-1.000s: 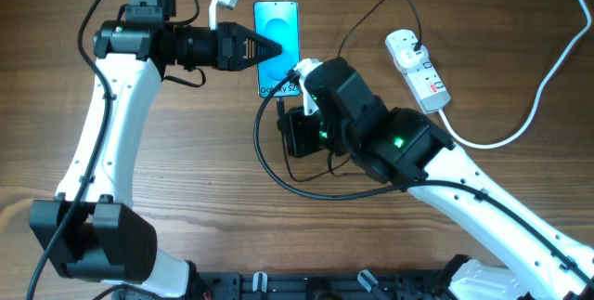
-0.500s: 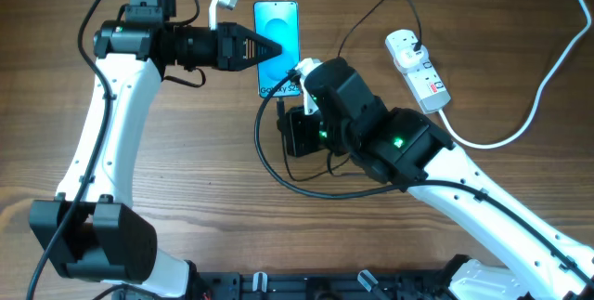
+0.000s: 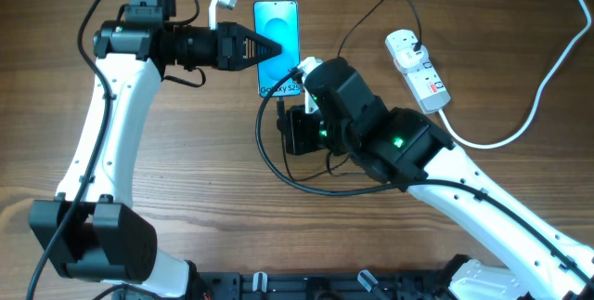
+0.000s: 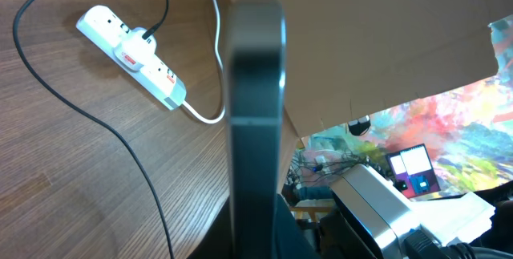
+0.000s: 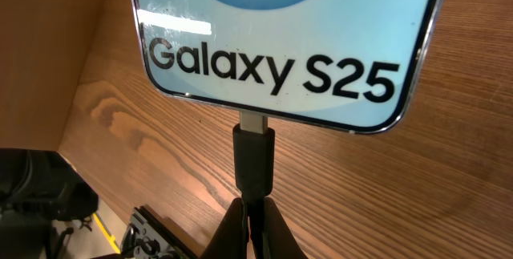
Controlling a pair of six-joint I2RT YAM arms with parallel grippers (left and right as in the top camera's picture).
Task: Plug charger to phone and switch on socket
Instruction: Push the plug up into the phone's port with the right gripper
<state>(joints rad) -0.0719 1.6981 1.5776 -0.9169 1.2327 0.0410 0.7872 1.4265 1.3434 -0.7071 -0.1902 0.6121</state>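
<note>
Right tool [image 5: 252,225]: pressed together on the charger [image 5: 254,159], pinching it just behind the black plug body, on the near side of the phone's [image 3: 277,35] text edge.

Plug lines up with the port in the middle of that short edge. A short length of bare metal shows between the plug body and the phone frame. I judge it entered but not fully seated, though I cannot be sure from this angle.

Left tool [image 3: 264,47]: at the phone's left long edge, tips over the screen. It grips the edge. The left wrist view gives just the phone edge-on.

Phone is held up off the surface [image 3: 186,170], screen up.

Socket [image 3: 419,70] lies well apart to the right, with neither tool near it. The white adapter [image 3: 406,49] sits in it and the black cable runs out from there. Switch position is too small to read.

Reckoning: plugging is nearly done. Left to do: push home, let go, reach over and flip the switch.
</note>
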